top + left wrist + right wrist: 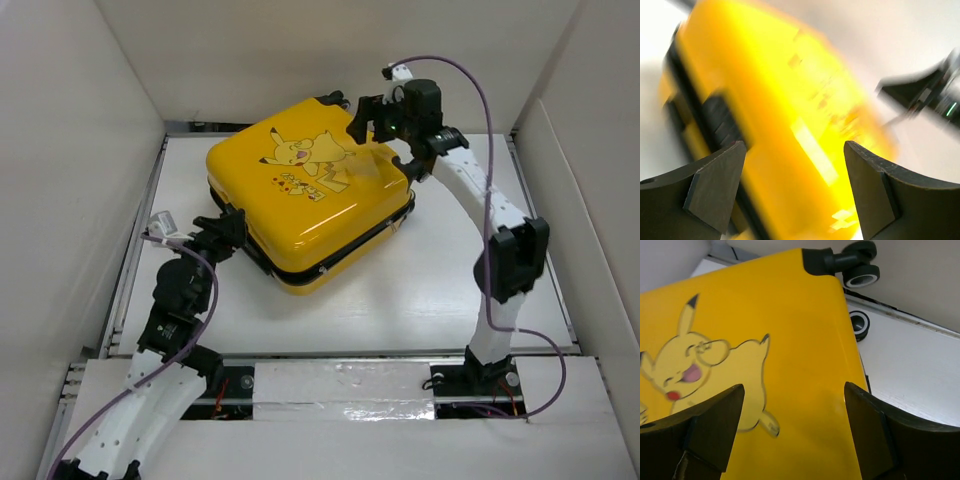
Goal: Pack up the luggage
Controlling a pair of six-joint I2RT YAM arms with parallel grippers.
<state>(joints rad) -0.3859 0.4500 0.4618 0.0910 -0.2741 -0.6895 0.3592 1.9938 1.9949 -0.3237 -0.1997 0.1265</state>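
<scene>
Luggage (310, 190), a small yellow hard-shell case with a Pikachu cartoon (300, 155) on its upward face, lies flat on the white table (430, 300), turned so that one corner points toward the arm bases. Its two shells lie one on the other, with a black seam (340, 255) running along the near edge.

At the case's left near corner sits the left gripper (225, 232), low by the black trim there. In the left wrist view its fingers (715, 185) stand wide apart, with the yellow shell and its dark edge filling the space ahead of them. That view is blurred, so I cannot tell whether the fingers touch the case.

Over the case's far right corner hangs the right gripper (385, 140). In the right wrist view its fingers (875, 435) are also spread wide, framing the yellow face just right of the cartoon, and nothing is clamped between them. Whether they rest on the shell is unclear.

Beyond that corner, black wheels (860, 270) stick out from the case's far edge, near the back wall (330, 50).
</scene>
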